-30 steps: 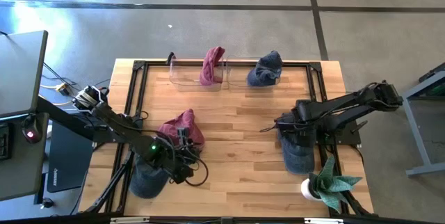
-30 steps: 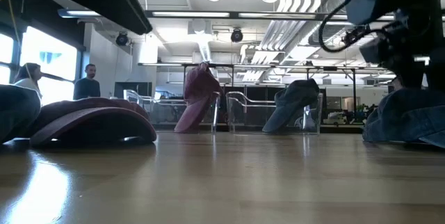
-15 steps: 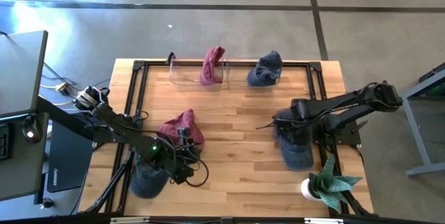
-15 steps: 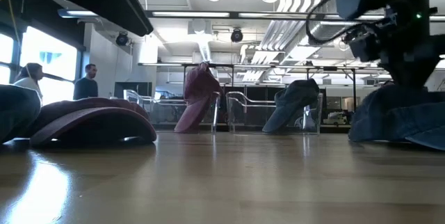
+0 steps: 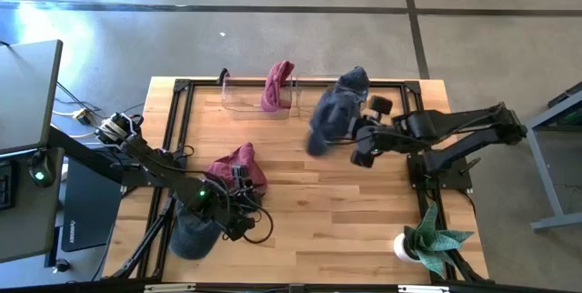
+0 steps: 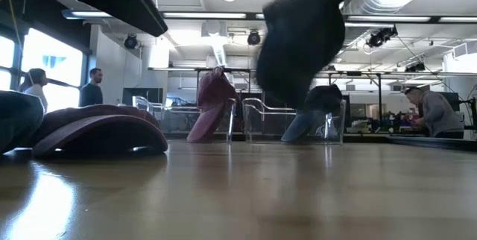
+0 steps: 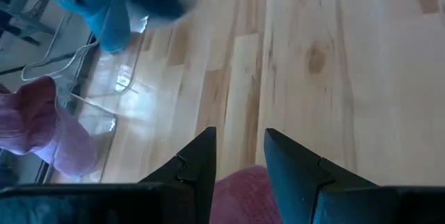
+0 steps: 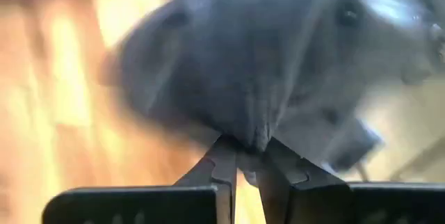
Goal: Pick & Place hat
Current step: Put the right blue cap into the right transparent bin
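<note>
At the near edge the left gripper (image 5: pixel 238 204) hovers over a maroon hat (image 5: pixel 238 167) on the table (image 5: pixel 309 229), fingers slightly parted and empty; a dark blue hat (image 5: pixel 193 236) lies beside it; mid-table, the right gripper (image 5: pixel 350 136) pinches a blue hat (image 5: pixel 329 116) aloft; at the far edge, one clear bin (image 5: pixel 245 104) holds a maroon cap (image 5: pixel 277 85), its neighbour (image 5: pixel 314 102) a blue cap (image 5: pixel 355 81).

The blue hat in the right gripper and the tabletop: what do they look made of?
The blue hat looks like soft, matte, denim-like cloth: it hangs limp and bunches where the right gripper pinches it. The exact fabric cannot be told. The tabletop looks like jointed wood planks with a light sheen: grain, a knot and seams show in the left wrist view, and the low view shows reflections.
</note>
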Action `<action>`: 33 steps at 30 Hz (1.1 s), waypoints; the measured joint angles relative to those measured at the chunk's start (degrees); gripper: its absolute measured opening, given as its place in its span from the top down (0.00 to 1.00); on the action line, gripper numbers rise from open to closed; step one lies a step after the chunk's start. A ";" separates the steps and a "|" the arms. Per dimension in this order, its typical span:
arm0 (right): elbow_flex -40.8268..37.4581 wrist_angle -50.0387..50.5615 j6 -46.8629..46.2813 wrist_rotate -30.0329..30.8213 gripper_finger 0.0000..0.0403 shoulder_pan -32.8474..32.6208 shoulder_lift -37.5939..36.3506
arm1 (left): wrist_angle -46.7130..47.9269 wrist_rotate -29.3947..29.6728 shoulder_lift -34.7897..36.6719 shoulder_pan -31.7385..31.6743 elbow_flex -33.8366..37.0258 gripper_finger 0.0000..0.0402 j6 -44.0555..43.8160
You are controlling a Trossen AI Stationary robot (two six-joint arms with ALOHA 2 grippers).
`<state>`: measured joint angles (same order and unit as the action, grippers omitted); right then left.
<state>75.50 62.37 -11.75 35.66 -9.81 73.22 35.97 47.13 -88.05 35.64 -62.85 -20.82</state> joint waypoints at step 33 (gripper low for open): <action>-0.29 -9.37 7.17 8.24 0.91 -5.80 11.35 | -4.55 1.37 0.04 0.11 0.04 0.71 4.51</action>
<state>75.21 53.00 -4.58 43.90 -15.61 84.57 31.42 48.50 -88.01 35.75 -62.81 -16.31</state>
